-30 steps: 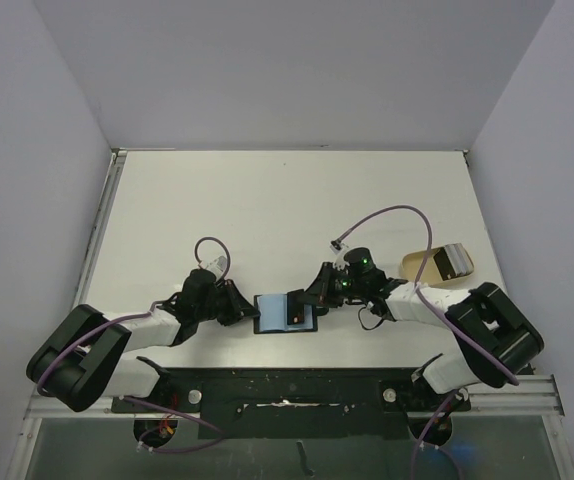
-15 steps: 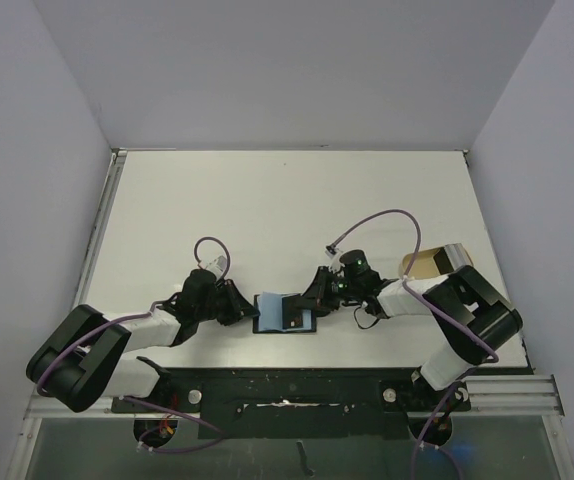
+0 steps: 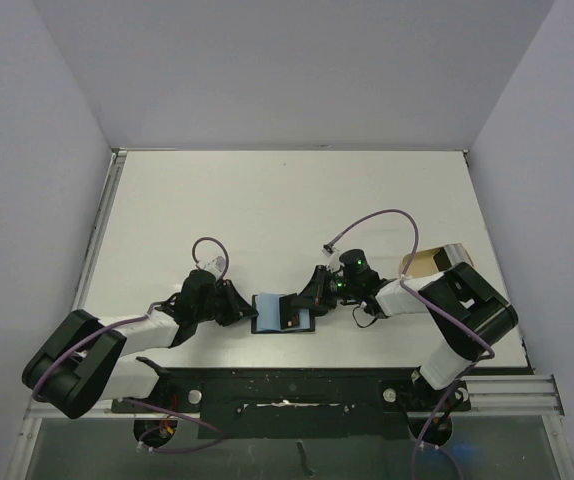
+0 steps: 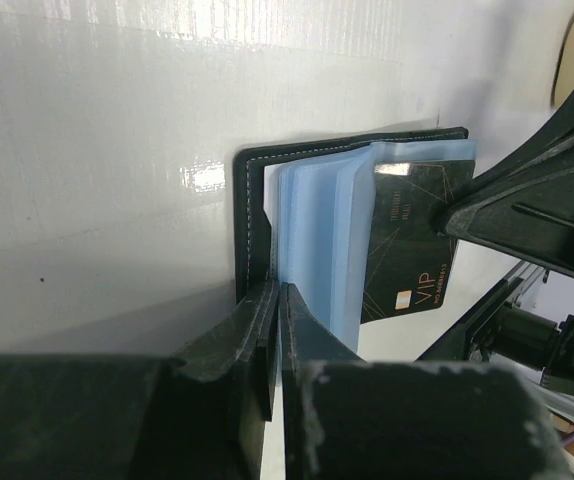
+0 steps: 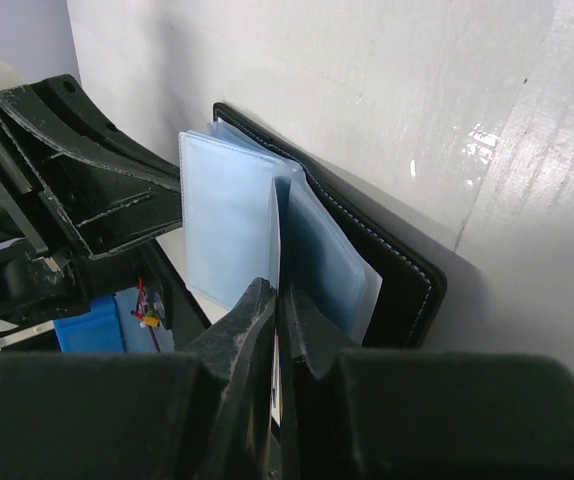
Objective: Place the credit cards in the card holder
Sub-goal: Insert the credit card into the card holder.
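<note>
The black card holder point(image 3: 270, 312) lies open near the table's front edge, its pale blue sleeves point(image 4: 317, 230) fanned upward. My left gripper point(image 4: 272, 300) is shut on the left edge of its black cover point(image 4: 250, 220). From the right, my right gripper point(image 5: 277, 295) is shut on a dark credit card point(image 4: 412, 250) with gold VIP lettering. That card lies against the sleeves, its left end among them. In the right wrist view the card is almost hidden edge-on between the fingers. More credit cards point(image 3: 459, 252) rest on the tan tray.
The tan tray point(image 3: 422, 263) sits at the right, partly behind the right arm's elbow point(image 3: 467, 300). A purple cable point(image 3: 387, 215) loops above the right wrist. White walls stand on three sides, and a black rail point(image 3: 287, 385) runs along the near edge.
The right arm's elbow has swung in toward the tray, and its gripper has pushed slightly left with the card. The card holder and left gripper have hardly moved.
</note>
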### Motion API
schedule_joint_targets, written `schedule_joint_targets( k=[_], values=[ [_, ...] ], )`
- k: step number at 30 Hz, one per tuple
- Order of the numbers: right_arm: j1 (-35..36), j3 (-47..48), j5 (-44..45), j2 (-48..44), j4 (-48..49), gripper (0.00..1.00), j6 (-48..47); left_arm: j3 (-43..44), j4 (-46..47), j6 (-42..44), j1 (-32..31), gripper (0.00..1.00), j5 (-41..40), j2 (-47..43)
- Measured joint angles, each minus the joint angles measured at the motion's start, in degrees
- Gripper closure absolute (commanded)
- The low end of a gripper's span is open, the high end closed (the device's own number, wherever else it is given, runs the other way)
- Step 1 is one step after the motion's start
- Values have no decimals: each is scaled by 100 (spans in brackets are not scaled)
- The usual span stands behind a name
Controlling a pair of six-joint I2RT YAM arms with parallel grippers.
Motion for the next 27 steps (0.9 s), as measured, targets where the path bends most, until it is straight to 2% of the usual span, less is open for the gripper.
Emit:
schedule_joint_targets(
  k=[21, 27],
  values=[
    [-11, -4, -42, 350, 520, 96, 354, -151, 149, -20, 0, 96, -52, -79],
    [-15, -4, -76, 507, 728, 92, 494, -216, 205, -33, 0, 96, -70, -127]
  ],
)
